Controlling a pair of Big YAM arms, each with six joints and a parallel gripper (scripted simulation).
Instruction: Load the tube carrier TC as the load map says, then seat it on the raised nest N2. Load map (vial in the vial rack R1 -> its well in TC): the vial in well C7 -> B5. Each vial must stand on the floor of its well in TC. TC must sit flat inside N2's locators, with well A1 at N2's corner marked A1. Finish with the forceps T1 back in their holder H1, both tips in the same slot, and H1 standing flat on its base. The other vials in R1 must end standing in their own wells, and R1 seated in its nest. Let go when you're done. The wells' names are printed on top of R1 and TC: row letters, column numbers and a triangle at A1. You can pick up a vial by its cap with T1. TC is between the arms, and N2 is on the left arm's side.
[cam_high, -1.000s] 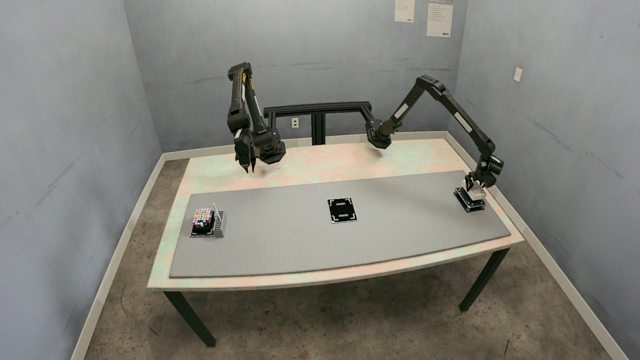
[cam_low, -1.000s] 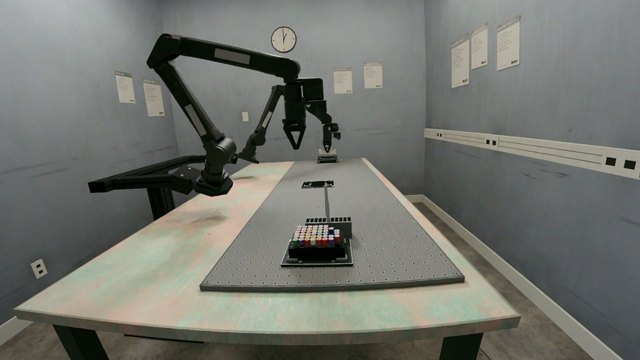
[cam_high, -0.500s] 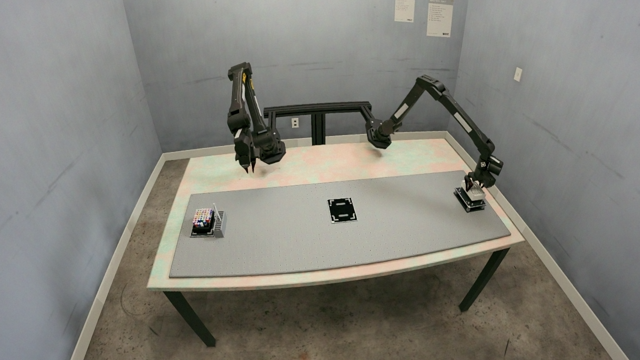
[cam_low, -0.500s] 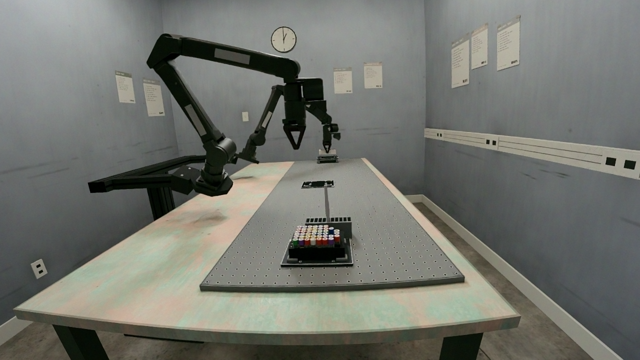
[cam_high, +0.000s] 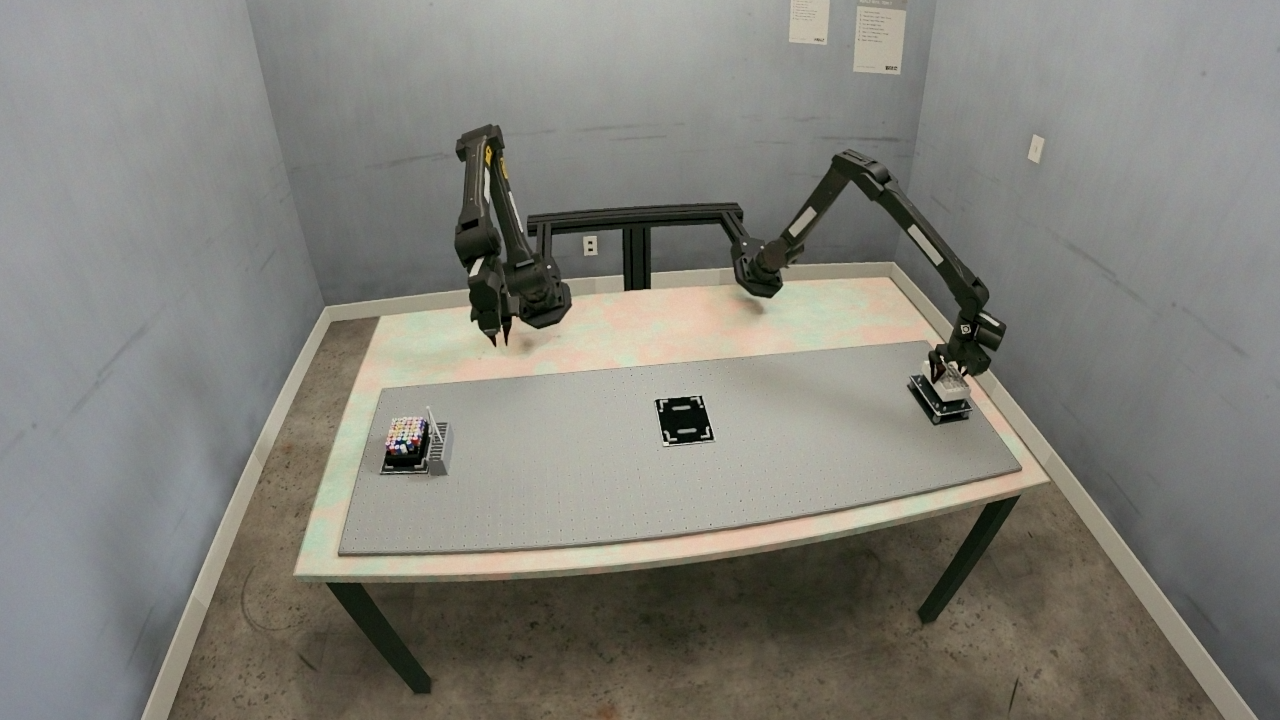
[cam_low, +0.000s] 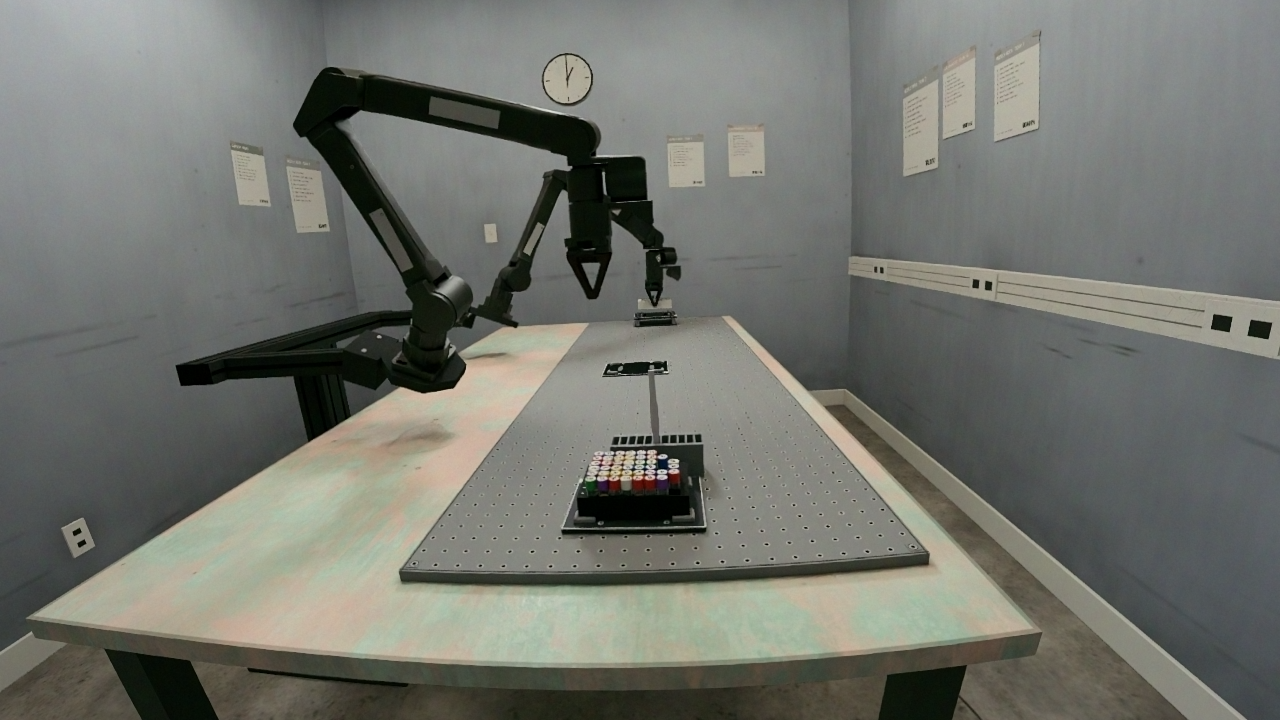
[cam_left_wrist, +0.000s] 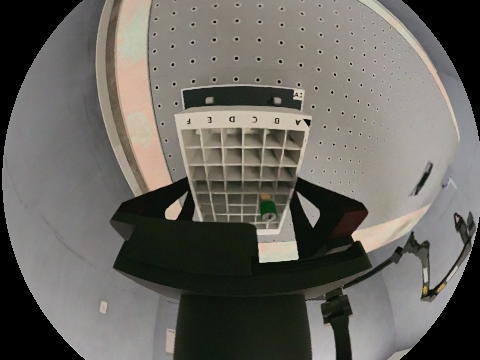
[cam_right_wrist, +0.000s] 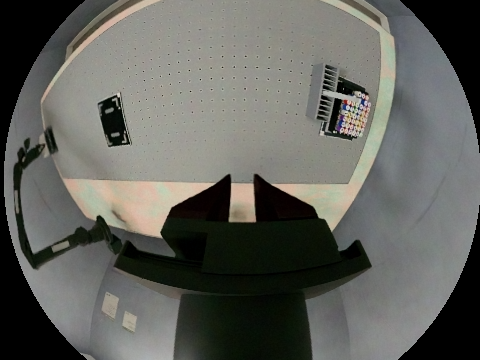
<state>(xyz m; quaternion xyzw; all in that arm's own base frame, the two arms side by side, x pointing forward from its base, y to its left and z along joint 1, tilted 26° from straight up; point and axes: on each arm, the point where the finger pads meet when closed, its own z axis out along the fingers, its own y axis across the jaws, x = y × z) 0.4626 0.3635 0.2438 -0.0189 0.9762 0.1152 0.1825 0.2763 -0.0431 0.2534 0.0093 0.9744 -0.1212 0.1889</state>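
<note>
My left gripper (cam_high: 948, 368) (cam_low: 654, 300) (cam_left_wrist: 242, 178) is shut on the white tube carrier TC (cam_high: 952, 392) (cam_left_wrist: 242, 118), holding it over the raised nest N2 (cam_high: 926, 399) (cam_low: 655, 318) (cam_left_wrist: 242, 98). TC's triangle and N2's A1 label are at the same corner. Contact between them is unclear. A green-capped vial (cam_left_wrist: 268, 210) stands in TC's B line. My right gripper (cam_high: 499, 342) (cam_right_wrist: 242, 179) is partly open and empty, high behind the board. The vial rack R1 (cam_low: 633, 507) holds many capped vials. The forceps T1 (cam_high: 433, 422) (cam_low: 653, 407) stand in their holder H1 (cam_high: 440, 454) (cam_low: 695, 461) (cam_right_wrist: 317, 92).
A low black nest (cam_high: 684, 420) (cam_low: 635, 368) (cam_right_wrist: 114, 120) with white corner locators lies mid-board, holding nothing. H1 stands close beside R1. The perforated board (cam_high: 554, 474) has bare surface between the central nest and both end groups.
</note>
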